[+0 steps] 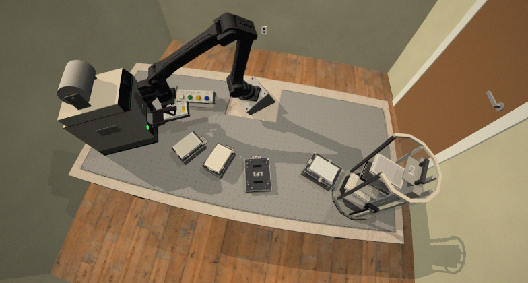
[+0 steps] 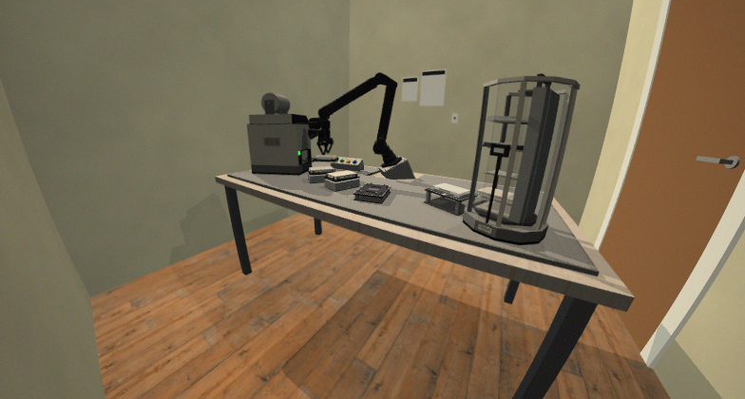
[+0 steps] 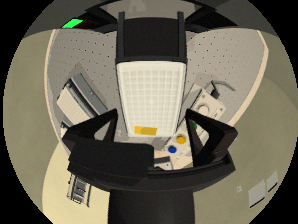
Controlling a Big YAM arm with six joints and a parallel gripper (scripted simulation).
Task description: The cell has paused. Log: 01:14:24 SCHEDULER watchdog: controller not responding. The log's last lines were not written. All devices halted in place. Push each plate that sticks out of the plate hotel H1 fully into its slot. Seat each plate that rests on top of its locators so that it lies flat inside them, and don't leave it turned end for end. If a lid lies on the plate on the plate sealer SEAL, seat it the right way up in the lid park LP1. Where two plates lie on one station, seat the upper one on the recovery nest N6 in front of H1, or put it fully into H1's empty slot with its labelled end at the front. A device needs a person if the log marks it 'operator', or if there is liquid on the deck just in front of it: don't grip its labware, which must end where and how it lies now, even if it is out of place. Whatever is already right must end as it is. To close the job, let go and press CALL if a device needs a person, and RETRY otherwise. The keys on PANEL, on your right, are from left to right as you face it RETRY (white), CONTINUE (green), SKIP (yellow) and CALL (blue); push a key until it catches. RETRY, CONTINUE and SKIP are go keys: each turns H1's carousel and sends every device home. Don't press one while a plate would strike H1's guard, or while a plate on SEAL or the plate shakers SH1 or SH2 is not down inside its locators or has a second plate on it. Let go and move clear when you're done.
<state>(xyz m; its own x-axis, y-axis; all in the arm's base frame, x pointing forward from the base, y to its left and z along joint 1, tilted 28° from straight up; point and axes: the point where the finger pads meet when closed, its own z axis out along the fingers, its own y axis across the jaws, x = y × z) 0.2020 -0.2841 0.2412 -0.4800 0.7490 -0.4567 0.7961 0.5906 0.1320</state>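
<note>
My gripper (image 1: 163,109) is open and empty. It hangs just above the white well plate (image 1: 176,110) on the stage in front of the dark plate sealer SEAL (image 1: 107,110). In the wrist view the plate (image 3: 150,86) runs away from me between my two spread fingers, and a yellow label (image 3: 147,131) marks its near end. The fingers stand apart from the plate's sides. From the side my gripper (image 2: 324,146) points down over the stage. I cannot tell whether a lid lies on this plate.
PANEL (image 1: 194,96) with its four keys lies just behind the stage. Two shaker stations carry white plates (image 1: 188,145) (image 1: 218,159). A faint irregular patch (image 1: 211,130) marks the deck near them. LP1 (image 1: 257,174) is bare, a plate (image 1: 322,169) sits on nest N6, and H1 (image 1: 385,177) stands at the far right.
</note>
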